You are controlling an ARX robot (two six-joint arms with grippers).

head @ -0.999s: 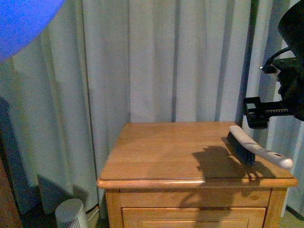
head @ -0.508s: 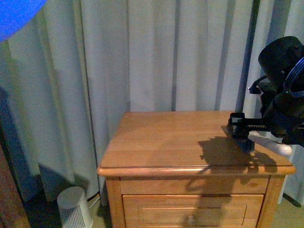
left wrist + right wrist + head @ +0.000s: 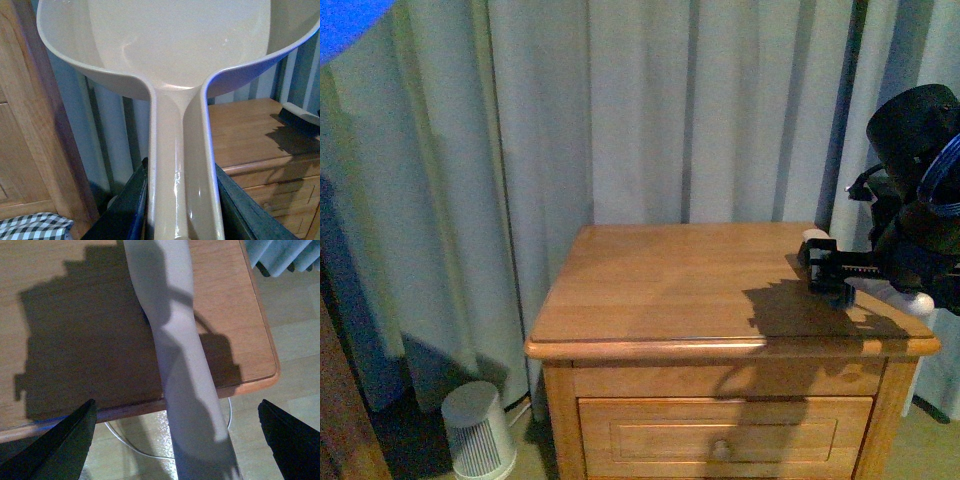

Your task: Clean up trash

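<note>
The trash is out of view in every frame. My left gripper (image 3: 182, 200) is shut on the handle of a cream dustpan (image 3: 175, 45), whose scoop fills the left wrist view. A blurred blue shape (image 3: 345, 20) shows in the top left corner of the front view. A brush with a white handle (image 3: 905, 297) and dark bristles lies on the right side of the wooden nightstand (image 3: 670, 290). My right gripper (image 3: 825, 268) hangs open just over it. In the right wrist view the brush handle (image 3: 175, 340) runs between the spread fingers of the right gripper (image 3: 176, 402), with wide gaps on both sides.
Pale curtains (image 3: 650, 110) hang behind the nightstand. A white ribbed cylinder (image 3: 478, 432) stands on the floor to its left. Wooden furniture (image 3: 30, 125) and a black-and-white checked pillow (image 3: 30, 227) are beside the left arm. A cable (image 3: 125, 440) lies on the floor.
My right gripper has come down and leftward from above the nightstand's right edge until it straddles the brush. The blue shape at the top left has shrunk toward the corner.
</note>
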